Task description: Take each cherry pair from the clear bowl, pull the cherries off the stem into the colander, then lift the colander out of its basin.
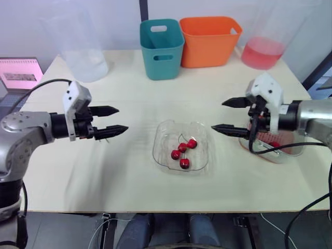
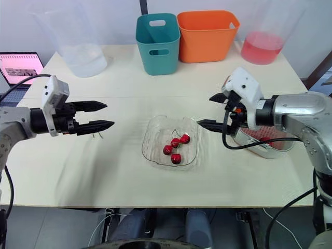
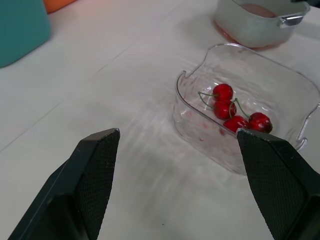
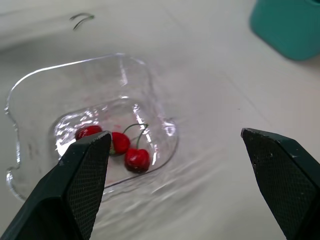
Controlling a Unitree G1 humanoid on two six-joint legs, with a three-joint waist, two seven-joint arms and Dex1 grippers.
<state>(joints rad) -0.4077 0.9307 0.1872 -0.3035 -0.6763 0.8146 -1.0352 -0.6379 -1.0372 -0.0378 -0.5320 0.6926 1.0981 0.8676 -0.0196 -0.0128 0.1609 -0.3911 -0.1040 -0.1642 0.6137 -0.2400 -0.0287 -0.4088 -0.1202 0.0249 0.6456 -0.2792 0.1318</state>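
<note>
In the left eye view, the clear bowl [image 1: 159, 150] sits in the middle of the desk [image 1: 104, 181]. Four red cherries [image 1: 182, 153] with green stems lie inside it. The left jaws hang over the desk at 9 o'clock from the bowl. They are spread apart and hold nothing, and their tips point at the bowl. The right jaws hang at 3 o'clock from the bowl. They are spread apart too and empty, and the lower tip is just beside the bowl's rim. Farther out at 3 o'clock, the pink colander [image 2: 258, 133] sits inside its basin [image 2: 272, 149]. At 12 o'clock a teal bin [image 1: 162, 49] and an orange bin [image 1: 210, 41] stand side by side. A clear jug [image 1: 83, 57] stands at 10 o'clock and a jug with pink water [image 1: 265, 51] at 2 o'clock.

In the left wrist view, the left jaws are wide apart with only bare desk between them. The bowl with the cherries lies ahead, and the basin is past it.

In the right wrist view, the right jaws are wide apart and hold nothing. The bowl with the cherries lies ahead of them. A loose green stem [image 4: 81, 19] lies on the desk past the bowl.
</note>
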